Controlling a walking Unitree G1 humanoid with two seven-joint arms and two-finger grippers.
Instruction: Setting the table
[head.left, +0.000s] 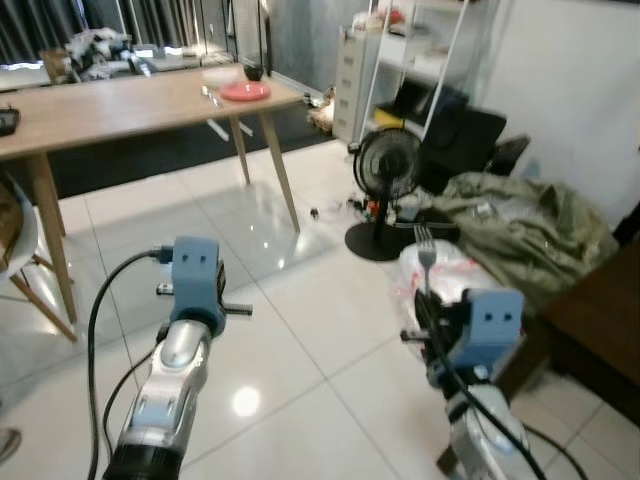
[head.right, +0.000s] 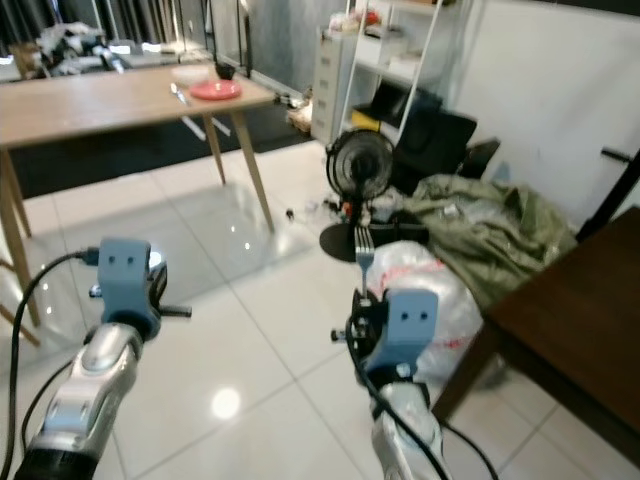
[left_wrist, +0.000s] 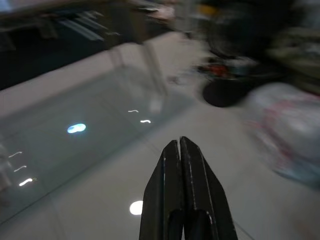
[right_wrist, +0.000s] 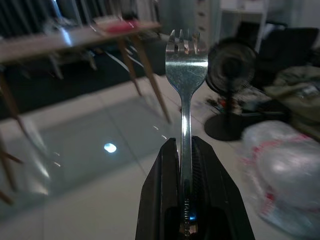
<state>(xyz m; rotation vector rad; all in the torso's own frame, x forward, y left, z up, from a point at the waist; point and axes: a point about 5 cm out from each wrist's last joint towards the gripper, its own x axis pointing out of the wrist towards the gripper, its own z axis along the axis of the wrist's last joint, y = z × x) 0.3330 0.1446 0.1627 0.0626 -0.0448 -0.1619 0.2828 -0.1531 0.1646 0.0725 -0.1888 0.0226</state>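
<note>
My right gripper (right_wrist: 184, 145) is shut on a silver fork (right_wrist: 186, 65), which stands upright with its tines up (head.left: 424, 250). My left gripper (left_wrist: 179, 146) is shut with nothing between its fingers and is held out over the tiled floor. Far off at the upper left stands a wooden table (head.left: 110, 108). On its far end lie a red plate (head.left: 245, 91), a dark cup (head.left: 254, 72) and a piece of cutlery (head.left: 209, 96) beside the plate.
A black floor fan (head.left: 386, 180) stands ahead on the floor. Beside it lie a white plastic bag (head.right: 425, 290) and a heap of olive cloth (head.left: 520, 225). A dark wooden table (head.right: 580, 330) is at the right, a white shelf unit (head.left: 400, 60) at the back.
</note>
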